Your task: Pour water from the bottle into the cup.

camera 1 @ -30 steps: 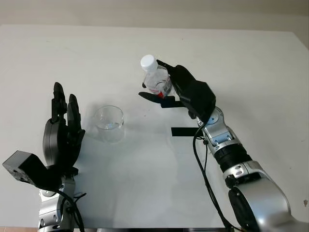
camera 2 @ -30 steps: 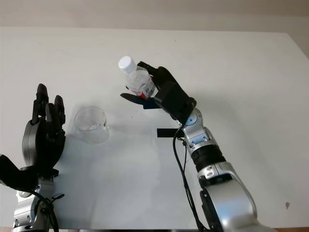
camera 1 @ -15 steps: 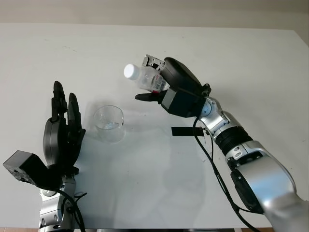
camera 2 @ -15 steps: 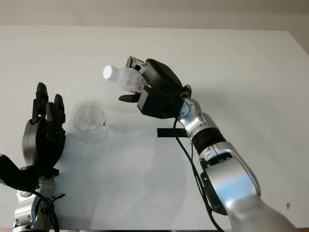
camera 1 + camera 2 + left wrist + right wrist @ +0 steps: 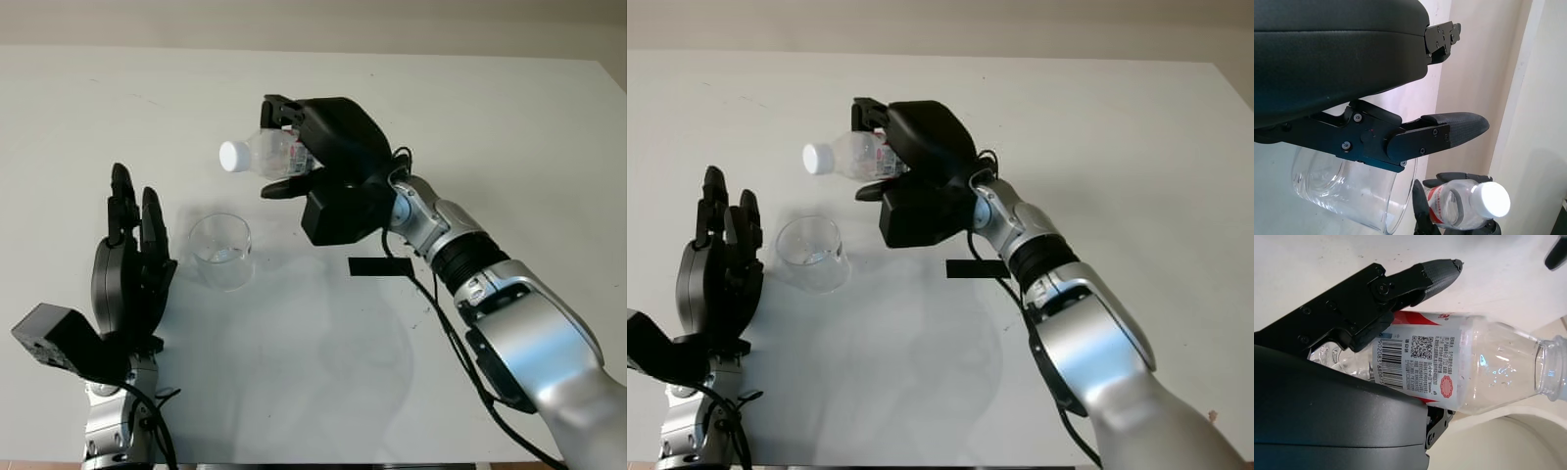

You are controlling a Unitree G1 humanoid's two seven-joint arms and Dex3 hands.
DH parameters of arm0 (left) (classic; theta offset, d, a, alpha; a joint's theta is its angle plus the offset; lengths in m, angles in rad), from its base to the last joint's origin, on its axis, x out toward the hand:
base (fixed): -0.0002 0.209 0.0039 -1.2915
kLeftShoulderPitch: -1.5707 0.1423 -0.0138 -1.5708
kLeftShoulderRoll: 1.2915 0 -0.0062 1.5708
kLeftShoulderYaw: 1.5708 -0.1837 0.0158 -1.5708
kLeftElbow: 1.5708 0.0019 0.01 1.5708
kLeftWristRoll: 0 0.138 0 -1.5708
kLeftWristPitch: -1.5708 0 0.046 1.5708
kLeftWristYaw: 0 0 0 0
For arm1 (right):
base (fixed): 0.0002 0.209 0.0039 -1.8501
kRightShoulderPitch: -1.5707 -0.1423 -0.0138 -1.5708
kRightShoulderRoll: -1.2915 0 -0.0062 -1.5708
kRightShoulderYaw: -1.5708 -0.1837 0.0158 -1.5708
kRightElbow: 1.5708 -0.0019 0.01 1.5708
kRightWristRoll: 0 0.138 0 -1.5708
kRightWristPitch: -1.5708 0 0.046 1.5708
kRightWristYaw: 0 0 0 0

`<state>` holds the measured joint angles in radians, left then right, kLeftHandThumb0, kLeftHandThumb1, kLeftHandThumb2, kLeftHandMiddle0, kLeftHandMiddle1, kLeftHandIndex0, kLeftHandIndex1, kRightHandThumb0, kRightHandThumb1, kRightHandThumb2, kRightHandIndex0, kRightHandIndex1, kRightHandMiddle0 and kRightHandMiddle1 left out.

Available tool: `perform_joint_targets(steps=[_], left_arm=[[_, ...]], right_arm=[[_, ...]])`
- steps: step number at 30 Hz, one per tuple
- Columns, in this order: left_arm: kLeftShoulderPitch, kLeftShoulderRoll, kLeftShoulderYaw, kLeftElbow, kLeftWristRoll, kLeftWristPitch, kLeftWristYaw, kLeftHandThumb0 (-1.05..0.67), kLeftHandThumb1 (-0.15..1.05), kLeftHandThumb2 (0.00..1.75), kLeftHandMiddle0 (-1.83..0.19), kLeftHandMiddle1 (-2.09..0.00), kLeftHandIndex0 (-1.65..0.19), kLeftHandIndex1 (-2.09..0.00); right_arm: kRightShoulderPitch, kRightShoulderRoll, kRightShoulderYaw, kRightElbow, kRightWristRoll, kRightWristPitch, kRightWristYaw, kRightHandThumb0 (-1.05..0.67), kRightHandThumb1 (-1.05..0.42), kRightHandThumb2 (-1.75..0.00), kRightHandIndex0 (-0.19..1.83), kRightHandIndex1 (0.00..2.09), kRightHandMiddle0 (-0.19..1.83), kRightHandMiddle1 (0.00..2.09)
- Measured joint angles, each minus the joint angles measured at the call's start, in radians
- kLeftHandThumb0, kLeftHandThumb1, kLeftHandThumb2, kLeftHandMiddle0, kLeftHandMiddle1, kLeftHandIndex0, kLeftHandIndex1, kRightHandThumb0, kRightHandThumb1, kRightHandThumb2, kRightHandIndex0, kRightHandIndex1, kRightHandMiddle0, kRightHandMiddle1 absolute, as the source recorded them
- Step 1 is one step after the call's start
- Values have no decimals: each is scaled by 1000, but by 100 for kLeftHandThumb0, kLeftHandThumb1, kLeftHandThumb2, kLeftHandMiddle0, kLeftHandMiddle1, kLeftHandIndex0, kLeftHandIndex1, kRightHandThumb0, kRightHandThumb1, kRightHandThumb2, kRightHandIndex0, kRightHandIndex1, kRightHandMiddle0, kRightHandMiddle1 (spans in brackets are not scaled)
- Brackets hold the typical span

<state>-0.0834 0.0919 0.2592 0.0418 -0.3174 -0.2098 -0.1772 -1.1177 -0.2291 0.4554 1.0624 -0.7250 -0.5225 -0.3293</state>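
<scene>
Starting from the left, the left hand (image 5: 132, 279) stands upright beside the cup (image 5: 221, 252), holding nothing, its palm turned toward the glass but not touching it. The cup sits on the white table (image 5: 118, 108) and looks empty or nearly so; I cannot tell if any water is in it. Further right and higher, the right hand (image 5: 313, 162) is closed around the bottle (image 5: 266, 155), with its fingers wrapped over the label. The bottle lies almost horizontal in the air, and its neck points left toward the cup. Its white cap (image 5: 232, 156) seems to be on the neck, so no water can leave yet. The cap end is above and a little behind the cup, not clearly over its opening. The step in hand, as I judge it, is the tilting for the pour. The next move calls for bringing the mouth over the cup and lowering it more, slowly. A black strip (image 5: 373, 266) lies on the table under the right forearm.
</scene>
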Motion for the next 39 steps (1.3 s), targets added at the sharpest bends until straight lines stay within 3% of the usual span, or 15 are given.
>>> perform_joint_targets(steps=[13,25,39], left_arm=[[-4,-5,-9,4,19,-4,18,-70,105,59,15,-5,19,-3],[-4,-13,-16,1,17,-6,20,-69,105,59,15,-5,19,-3],[-6,-13,-15,4,17,-8,20,-70,105,60,15,-5,19,-1]], right_arm=[[-102,-32,177,50,-234,-19,-303,-43,-105,-28,121,209,82,209],[-149,-54,318,93,-403,41,-554,-47,-105,-27,130,209,83,209],[-176,-57,381,93,-450,69,-691,-48,-105,-17,125,209,63,209]])
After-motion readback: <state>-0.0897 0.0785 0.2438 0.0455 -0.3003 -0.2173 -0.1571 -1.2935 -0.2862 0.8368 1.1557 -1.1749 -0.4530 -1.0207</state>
